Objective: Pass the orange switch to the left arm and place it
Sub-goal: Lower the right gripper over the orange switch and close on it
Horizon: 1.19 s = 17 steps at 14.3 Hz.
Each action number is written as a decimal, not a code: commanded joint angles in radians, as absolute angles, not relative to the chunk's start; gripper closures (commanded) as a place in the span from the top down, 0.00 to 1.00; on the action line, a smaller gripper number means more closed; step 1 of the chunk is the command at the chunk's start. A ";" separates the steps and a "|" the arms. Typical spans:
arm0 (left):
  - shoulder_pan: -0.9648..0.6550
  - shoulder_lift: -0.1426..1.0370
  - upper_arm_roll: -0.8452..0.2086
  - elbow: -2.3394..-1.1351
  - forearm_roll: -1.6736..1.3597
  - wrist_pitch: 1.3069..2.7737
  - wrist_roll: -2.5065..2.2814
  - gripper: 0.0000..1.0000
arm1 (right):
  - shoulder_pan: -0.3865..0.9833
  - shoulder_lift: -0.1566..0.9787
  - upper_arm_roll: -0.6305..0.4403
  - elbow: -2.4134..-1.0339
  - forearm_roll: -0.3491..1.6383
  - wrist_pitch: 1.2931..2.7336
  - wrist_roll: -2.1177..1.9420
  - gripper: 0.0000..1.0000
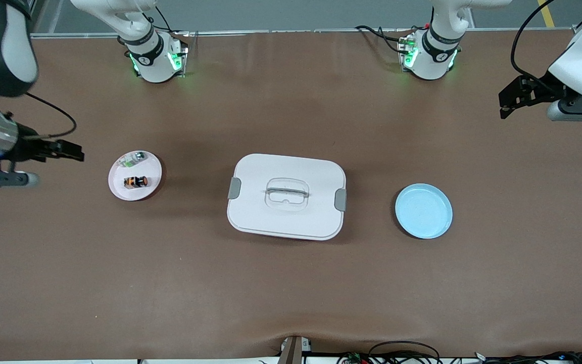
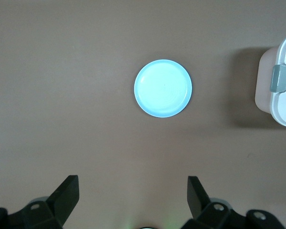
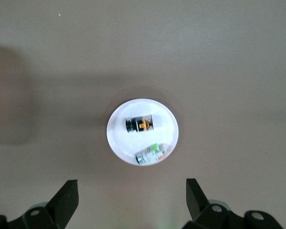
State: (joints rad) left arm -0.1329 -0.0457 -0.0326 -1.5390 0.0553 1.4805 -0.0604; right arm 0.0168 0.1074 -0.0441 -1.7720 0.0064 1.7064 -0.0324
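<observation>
Lying on its side on a small white plate (image 1: 119, 188) toward the right arm's end of the brown surface (image 1: 291, 288): the orange switch (image 1: 135, 181), black with orange bands. Sharing that plate, just beside the switch and farther from the front camera: a small green-and-white component (image 1: 134, 158). No readable lettering on either part.

Sitting mid-surface, well apart from the plate: the box (image 1: 287, 196), white, lid on, 1 grey clip at each short side, clear recessed handle on top. No label or brand legible on it.

Resting toward the left arm's end: a light blue plate (image 1: 424, 211), nothing on it.

Hanging over bare surface near the white plate: the right gripper (image 1: 63, 150), fingers spread wide, nothing between them; seen in its wrist view with both fingertips (image 3: 66, 198) apart and the switch (image 3: 140, 125) below.

Hanging over bare surface at the left arm's end: the left gripper (image 1: 511, 98), likewise wide open and holding nothing, the blue plate (image 2: 163, 88) and a corner of the box (image 2: 279, 86) visible beneath.
</observation>
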 commanded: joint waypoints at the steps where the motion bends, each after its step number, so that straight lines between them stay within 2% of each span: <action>1: -0.138 -0.045 -0.035 -1.528 0.072 1.468 -0.055 1.00 | 0.021 0.077 -0.044 -1.931 0.011 1.862 -0.043 1.00; 6: -0.143 -0.044 -0.037 -1.531 0.069 1.468 -0.055 1.00 | 0.031 0.080 -0.044 -2.216 0.012 2.226 -0.087 1.00; 8: -0.141 -0.041 -0.035 -1.531 0.069 1.468 -0.052 1.00 | 0.049 0.110 -0.046 -2.287 0.011 2.336 -0.090 1.00; 17: -0.135 -0.040 -0.037 -1.531 0.071 1.468 -0.049 1.00 | 0.044 0.258 -0.048 -2.279 0.003 2.401 -0.170 1.00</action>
